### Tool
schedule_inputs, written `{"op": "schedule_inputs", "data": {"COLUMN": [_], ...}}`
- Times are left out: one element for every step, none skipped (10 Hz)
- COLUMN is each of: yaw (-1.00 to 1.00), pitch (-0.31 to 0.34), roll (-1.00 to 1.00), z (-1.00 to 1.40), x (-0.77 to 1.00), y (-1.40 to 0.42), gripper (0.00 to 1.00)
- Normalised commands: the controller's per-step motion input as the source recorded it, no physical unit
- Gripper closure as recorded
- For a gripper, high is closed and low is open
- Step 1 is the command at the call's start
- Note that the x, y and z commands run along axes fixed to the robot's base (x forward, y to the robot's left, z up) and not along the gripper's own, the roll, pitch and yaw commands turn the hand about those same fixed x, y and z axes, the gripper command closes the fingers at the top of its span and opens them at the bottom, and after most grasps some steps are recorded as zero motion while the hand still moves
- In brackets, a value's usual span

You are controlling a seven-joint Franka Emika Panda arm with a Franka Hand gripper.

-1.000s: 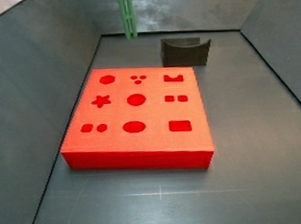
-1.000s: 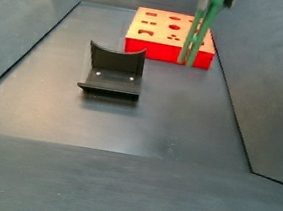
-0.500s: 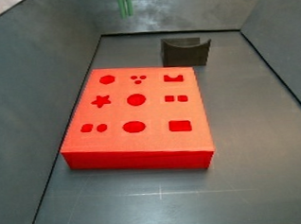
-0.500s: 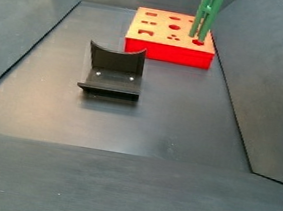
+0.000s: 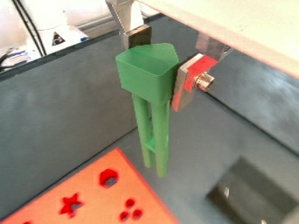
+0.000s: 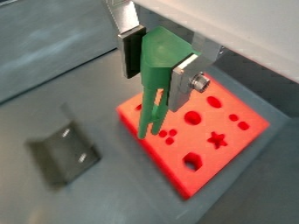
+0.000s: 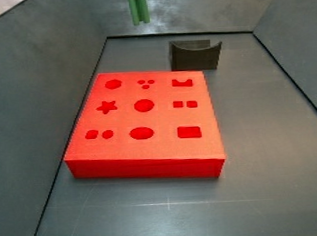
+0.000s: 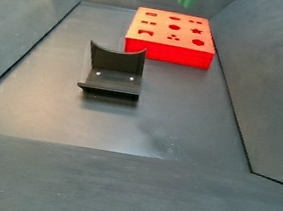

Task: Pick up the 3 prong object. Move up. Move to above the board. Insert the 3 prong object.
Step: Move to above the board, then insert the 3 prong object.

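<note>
3 prong object (image 5: 149, 96) hangs clamped in gripper (image 5: 162, 63), high over board (image 6: 198, 136) | you risk prongs missing the three-dot cutout (image 6: 172, 136) if it tilts or twists

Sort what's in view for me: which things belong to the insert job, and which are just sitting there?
Job:
- 3 prong object, green, prongs down, lifted clear of the floor
- gripper, shut on its blocky top, high above the floor
- board, red, flat on the floor, its cutouts showing nothing in them

Lying about:
- dark grey curved holder, apart from the board
</note>
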Motion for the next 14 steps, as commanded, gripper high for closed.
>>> {"op": "schedule_inputs", "data": {"yaw": [-0.38,-0.22,-0.10,-0.05,-0.03,-0.01,0.00,0.00,0.00,0.00,0.00,0.00,0.00,0.00], "pitch": [0.137,0.160,0.167,0.157,0.145,0.135,0.124,0.092,-0.060,-0.060,-0.079,-0.093,-0.084,-0.076], "roll": [-0.02,-0.02,-0.02,-0.01,-0.01,0.00,0.01,0.01,-0.01,-0.01,-0.03,-0.04,-0.04,-0.03], "z": [0.24,0.24,0.25,0.25,0.24,0.15,0.09,0.05,-0.05,-0.05,-0.08,-0.08,-0.08,-0.08], "x": [0.28,0.29,0.31,0.33,0.33,0.23,0.16,0.10,0.00,0.00,0.00,0.00,0.00,0.00], "y": [-1.00,-1.00,-1.00,-1.00,-0.96,-0.59,-0.33,-0.19,0.00,0.00,0.00,0.00,0.00,0.00], "gripper": [1.00,1.00,1.00,1.00,1.00,1.00,1.00,1.00,1.00,1.00,1.00,1.00,1.00,1.00]}}
